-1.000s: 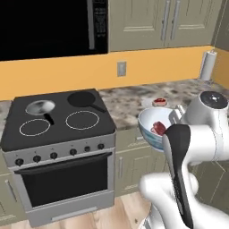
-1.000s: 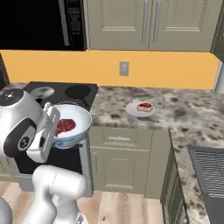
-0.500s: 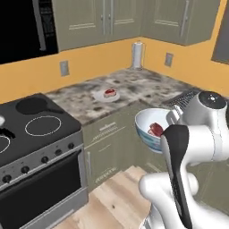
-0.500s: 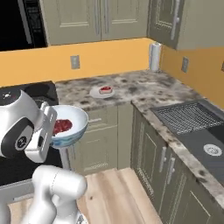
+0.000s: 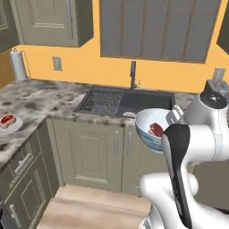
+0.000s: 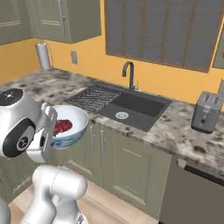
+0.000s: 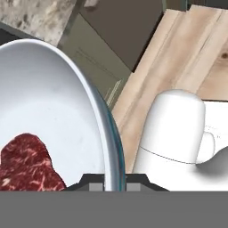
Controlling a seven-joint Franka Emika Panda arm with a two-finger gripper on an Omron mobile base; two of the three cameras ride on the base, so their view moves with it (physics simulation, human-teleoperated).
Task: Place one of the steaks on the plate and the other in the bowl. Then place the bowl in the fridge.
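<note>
Swinging round, the base now faces the sink (image 6: 131, 105) instead of the stove. Pincer (image 7: 115, 180) stays clamped on the bowl (image 5: 150, 129) rim, steak (image 7: 26, 162) inside just beside it.

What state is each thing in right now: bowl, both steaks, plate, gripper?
Deep white bowl with blue pattern: lifted, gripped at rim.
Raw red steak: inside the bowl.
Second raw steak: on the small white plate, on the counter.
Gripper: shut on the bowl's rim.

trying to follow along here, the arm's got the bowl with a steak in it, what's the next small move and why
Probably keep the bowl level and carry on toward the fridge. The gripper pinches its rim, one steak lies inside, the other steak sits on the plate, and only sink counter lies ahead.
</note>
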